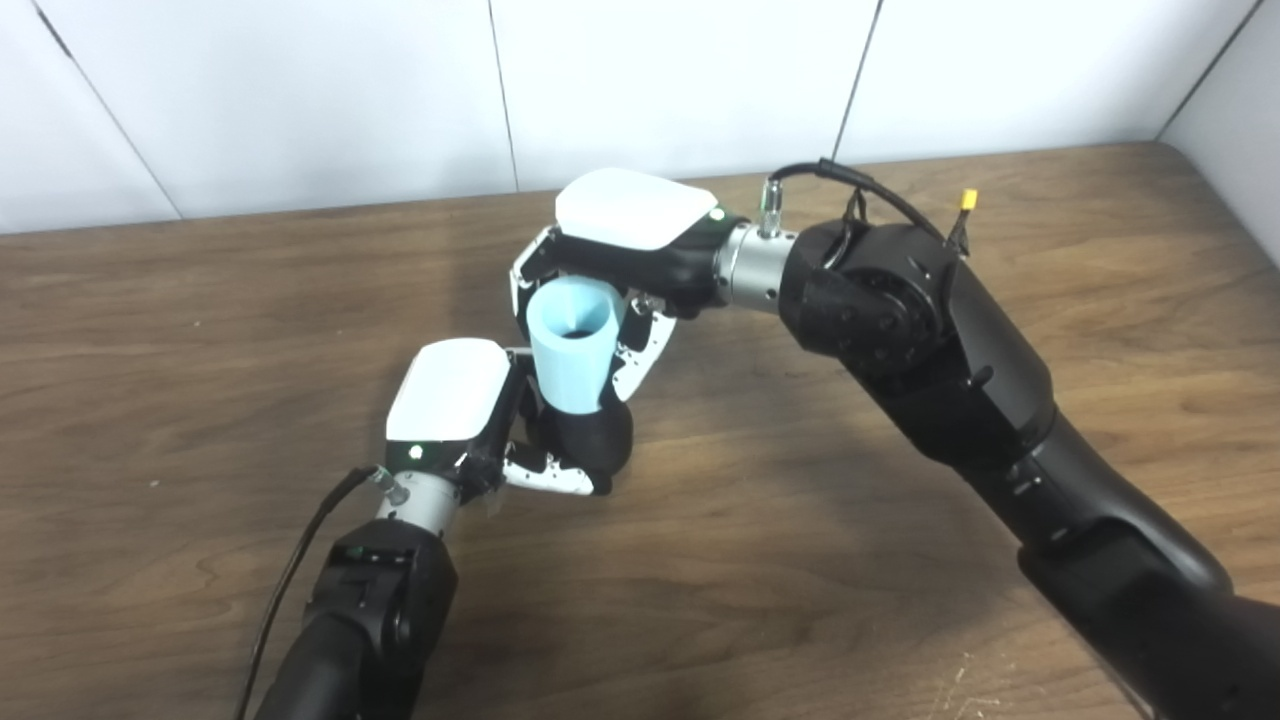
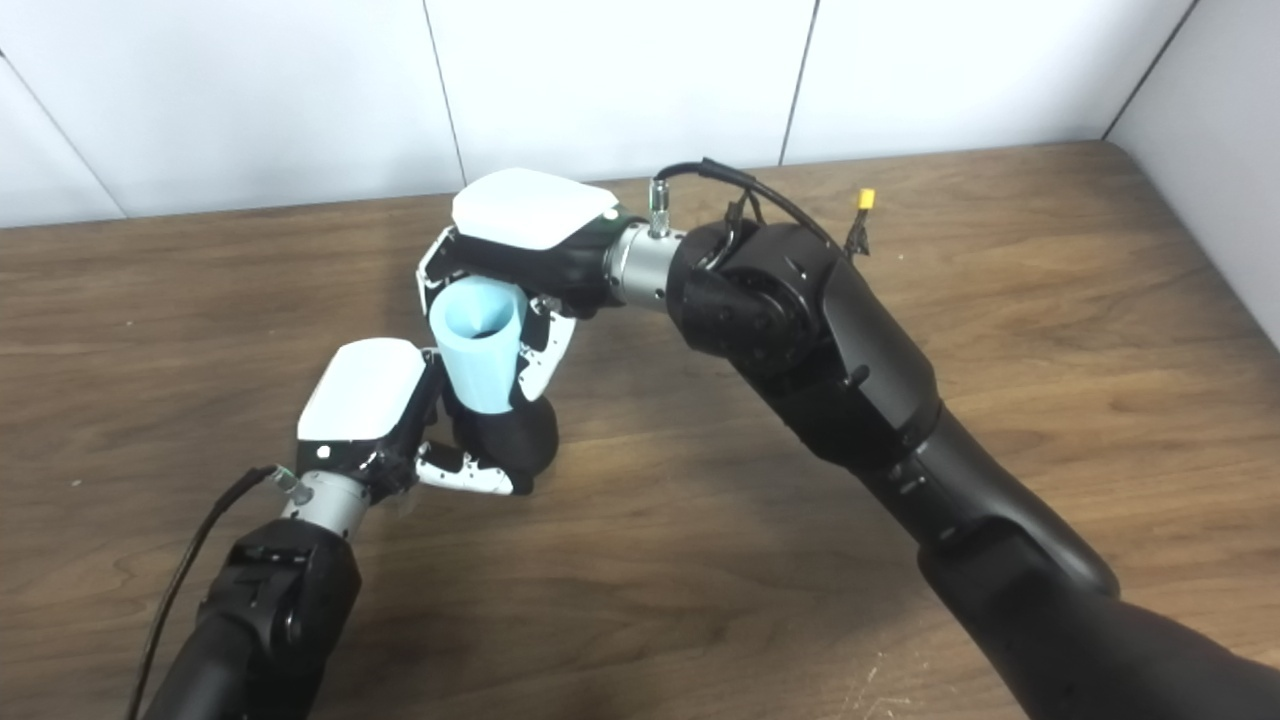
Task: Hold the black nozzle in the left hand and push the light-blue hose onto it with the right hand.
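Left eye view, hose (image 1: 572, 345) on nozzle (image 1: 592, 443)

Hose seated on nozzle, held between both hands

The black nozzle (image 1: 592, 440) is gripped by the left hand (image 1: 470, 420) above the wooden table (image 1: 800, 560). The light-blue hose (image 1: 572, 350) is set upright on the nozzle, open end upward, and is clasped from the far side by the right hand (image 1: 620, 250).
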